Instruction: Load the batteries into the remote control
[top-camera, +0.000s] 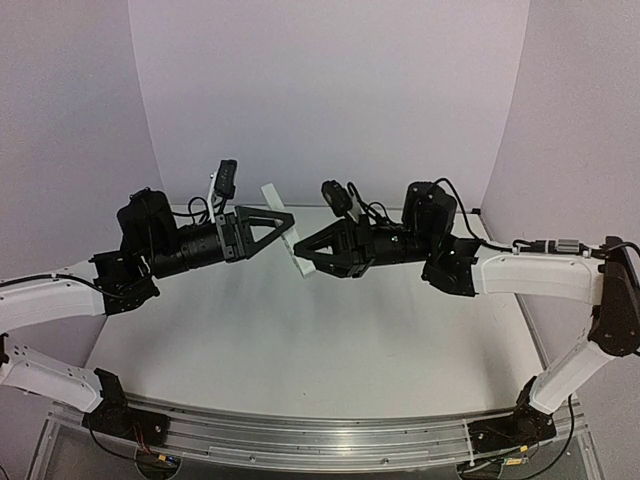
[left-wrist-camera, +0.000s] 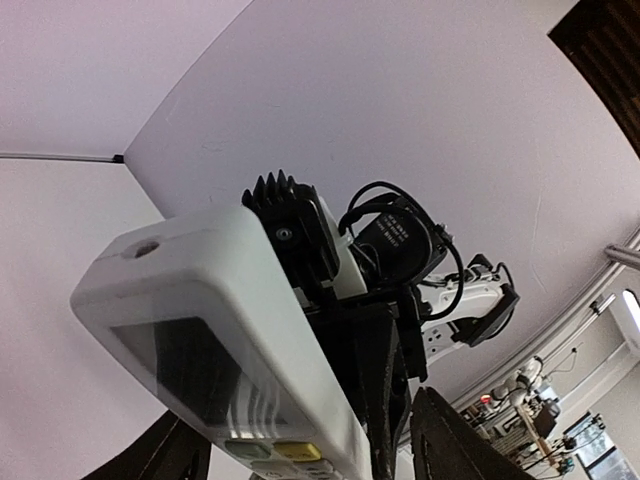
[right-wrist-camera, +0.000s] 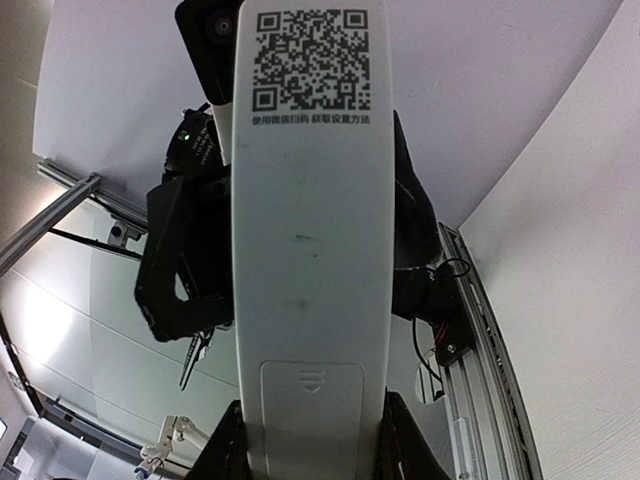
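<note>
remote control (right-wrist-camera: 310, 250), buttons (left-wrist-camera: 272, 452) cropped, lower end hidden

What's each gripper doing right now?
Left gripper: open, jaws straddling the display end of the slim white plastic remote control.
Right gripper: closed on the same remote control.

One camera looks down from above the table's (top-camera: 300, 350) near edge, behind my bases. Both wrist cameras tilt upward, close against the same remote control (right-wrist-camera: 310, 200).

Remote control (top-camera: 274, 198): slim white bar, aloft and tilted over the tabletop's (top-camera: 300, 350) far middle. Back carries QR code; battery cover (right-wrist-camera: 311, 405) shut.
</note>
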